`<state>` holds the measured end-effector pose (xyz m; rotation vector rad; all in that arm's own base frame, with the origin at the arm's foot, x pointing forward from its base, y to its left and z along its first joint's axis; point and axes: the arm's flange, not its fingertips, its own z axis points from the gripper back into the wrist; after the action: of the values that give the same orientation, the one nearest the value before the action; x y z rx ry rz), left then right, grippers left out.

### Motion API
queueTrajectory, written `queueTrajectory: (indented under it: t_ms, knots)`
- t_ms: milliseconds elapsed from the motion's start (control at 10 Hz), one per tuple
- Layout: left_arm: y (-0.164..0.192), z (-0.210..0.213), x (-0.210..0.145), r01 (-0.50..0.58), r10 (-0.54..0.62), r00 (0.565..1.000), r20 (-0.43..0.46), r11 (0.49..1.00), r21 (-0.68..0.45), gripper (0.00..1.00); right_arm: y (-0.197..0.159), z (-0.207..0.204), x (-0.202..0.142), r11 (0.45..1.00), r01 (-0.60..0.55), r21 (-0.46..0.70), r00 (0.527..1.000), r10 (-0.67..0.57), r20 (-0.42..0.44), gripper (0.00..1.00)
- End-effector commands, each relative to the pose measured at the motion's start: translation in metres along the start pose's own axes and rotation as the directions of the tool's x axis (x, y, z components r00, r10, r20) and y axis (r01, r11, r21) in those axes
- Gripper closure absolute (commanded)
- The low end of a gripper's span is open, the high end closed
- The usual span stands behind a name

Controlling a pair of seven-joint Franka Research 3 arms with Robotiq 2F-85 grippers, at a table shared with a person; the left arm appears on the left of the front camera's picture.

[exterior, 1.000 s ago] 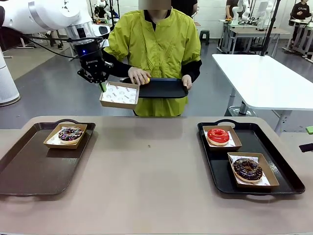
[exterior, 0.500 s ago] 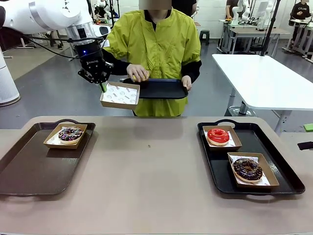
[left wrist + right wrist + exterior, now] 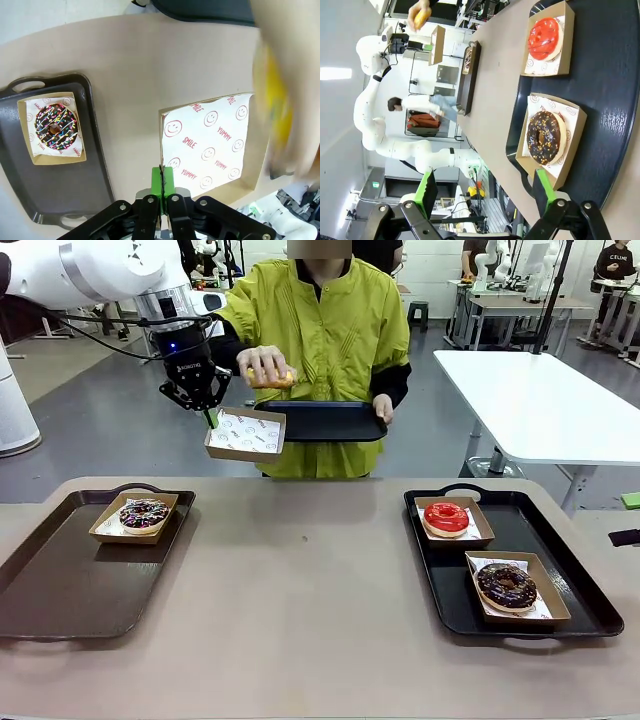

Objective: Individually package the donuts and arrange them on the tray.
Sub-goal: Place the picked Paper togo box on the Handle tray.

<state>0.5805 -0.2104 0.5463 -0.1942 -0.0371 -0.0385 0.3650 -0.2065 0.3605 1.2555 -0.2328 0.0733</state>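
My left gripper (image 3: 209, 416) is shut on the near edge of an empty paper-lined box (image 3: 245, 433), held in the air in front of the person. In the left wrist view its green pads (image 3: 162, 181) pinch the box wall (image 3: 200, 192). The person's hand holds the yellow donut (image 3: 271, 378) just above the box, blurred in the wrist view (image 3: 276, 100). The sprinkled donut (image 3: 144, 513) lies boxed on the brown tray (image 3: 60, 585). The red donut (image 3: 446, 517) and chocolate donut (image 3: 506, 585) lie boxed on the black tray (image 3: 590, 605). My right gripper (image 3: 485, 192) is open beside that tray.
The person's other hand holds a second black tray (image 3: 330, 421) level behind the box. A white table (image 3: 540, 400) stands at the back right. Bare tabletop (image 3: 300, 580) lies between the two trays.
The person's hand has lifted the yellow donut off the held black tray and raised it above the box. My left gripper and the box stay where they were.
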Motion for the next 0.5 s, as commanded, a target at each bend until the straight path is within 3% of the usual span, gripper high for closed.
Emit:
queueTrajectory:
  t_ms: [0,400]
  knots:
    - [0.0009,0.0013,0.0000,0.003,-0.003,1.000,0.002,1.000,0.000,1.00,-0.0009,0.0031,-0.0015,1.000,-0.008,0.006,1.000,0.008,-0.022,0.00]
    - [0.0009,0.0013,0.0000,0.003,-0.003,1.000,0.002,1.000,0.000,1.00,-0.0009,0.0031,-0.0015,1.000,-0.008,0.006,1.000,0.008,-0.022,0.00]
